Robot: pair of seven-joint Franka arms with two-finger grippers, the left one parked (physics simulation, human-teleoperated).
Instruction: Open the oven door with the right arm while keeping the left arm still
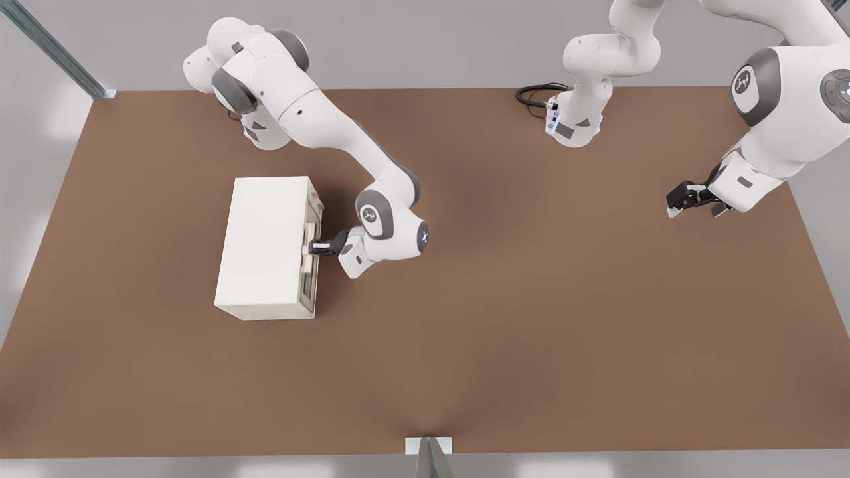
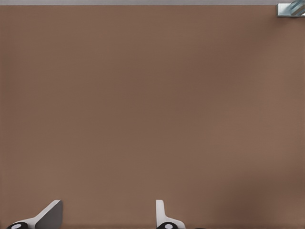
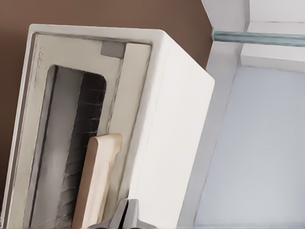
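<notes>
The cream-white oven (image 1: pixel 265 245) stands on the brown table at the front view's left, its windowed front facing the front view's right. The oven door (image 3: pixel 43 119), with dark glass and a pale tan bar handle (image 3: pixel 97 181), lies flush in its frame. The right arm (image 1: pixel 332 133) reaches down from the back, and its gripper (image 1: pixel 311 249) is at the door, touching the handle (image 1: pixel 308 264) about mid-length. In the right wrist view the gripper (image 3: pixel 127 217) has its two fingers pressed together right beside the handle, with nothing between them.
The other arm hangs at the front view's right with its gripper (image 1: pixel 690 199) above the table (image 1: pixel 531 299). A black cable (image 1: pixel 534 96) loops by an arm base at the back. A metal post (image 1: pixel 428 458) stands at the table's front edge.
</notes>
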